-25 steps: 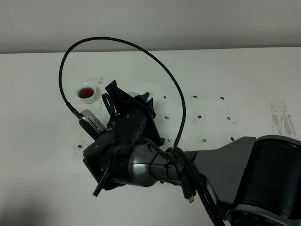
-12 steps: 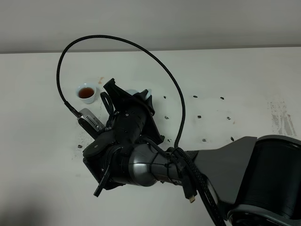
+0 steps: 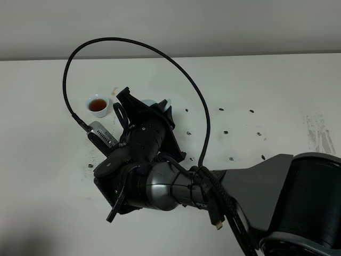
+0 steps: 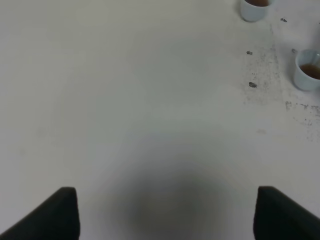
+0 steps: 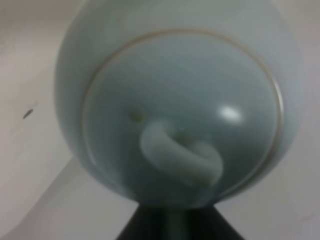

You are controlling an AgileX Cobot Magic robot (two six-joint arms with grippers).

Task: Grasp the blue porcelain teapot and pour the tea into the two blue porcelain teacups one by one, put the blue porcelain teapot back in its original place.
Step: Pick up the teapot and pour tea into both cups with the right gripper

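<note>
The blue porcelain teapot (image 5: pixel 175 105) fills the right wrist view, its lid and loop knob facing the camera. My right gripper (image 5: pixel 170 222) is shut on it at its near side. In the exterior high view only slivers of the teapot (image 3: pixel 151 103) show behind the right arm's wrist. One teacup (image 3: pixel 98 105) stands left of it with reddish-brown tea (image 3: pixel 97 104) inside. The left wrist view shows two teacups (image 4: pixel 254 8) (image 4: pixel 307 71), both holding tea. My left gripper (image 4: pixel 172 215) is open over bare table, well away from the cups.
The right arm (image 3: pixel 154 176) reaches across the white table (image 3: pixel 48 160) and its black cable (image 3: pixel 133 45) loops high above. Dark specks (image 3: pixel 226 131) and a scuffed patch (image 3: pixel 319 133) mark the tabletop. A grey wall (image 3: pixel 170 26) runs along the back.
The right arm with the teapot has risen slightly, and the cable loop shifted with it. The cup has not moved.
</note>
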